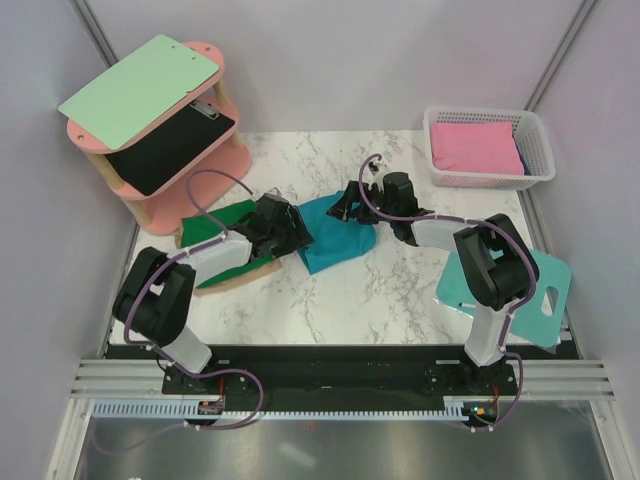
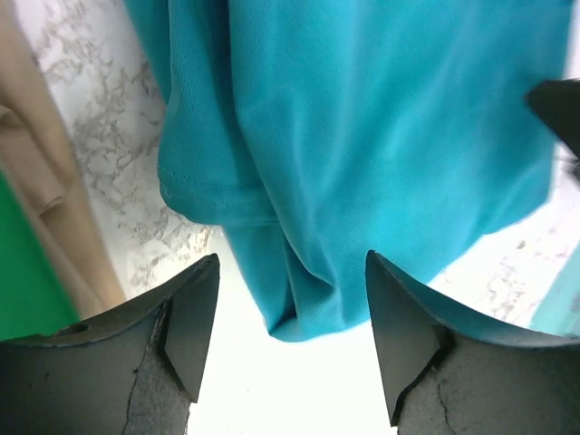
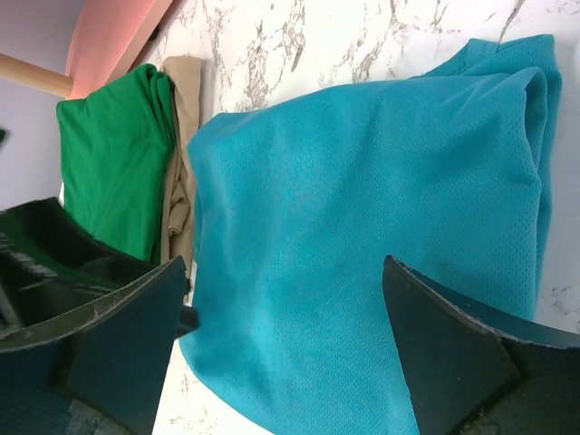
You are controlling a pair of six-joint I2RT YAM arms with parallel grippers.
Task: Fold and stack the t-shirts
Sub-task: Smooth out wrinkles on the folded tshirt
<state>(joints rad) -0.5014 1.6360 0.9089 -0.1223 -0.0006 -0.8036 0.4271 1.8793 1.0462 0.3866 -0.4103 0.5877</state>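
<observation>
Teal shirt is bunched mid table, half folded at best, not stacked yet; green shirt is seen folded at left. Left gripper and right gripper are spread wide over the teal, nothing gripped.

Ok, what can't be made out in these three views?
- Top view: the left arm hides much of the green shirt.
- Left wrist: the teal shirt is cut off by the top edge, and glare washes out the table below it.
- Right wrist: the fingers and the bottom edge hide the teal shirt's near end.
- Top view: the pink cloth in the basket is too small to identify.
</observation>
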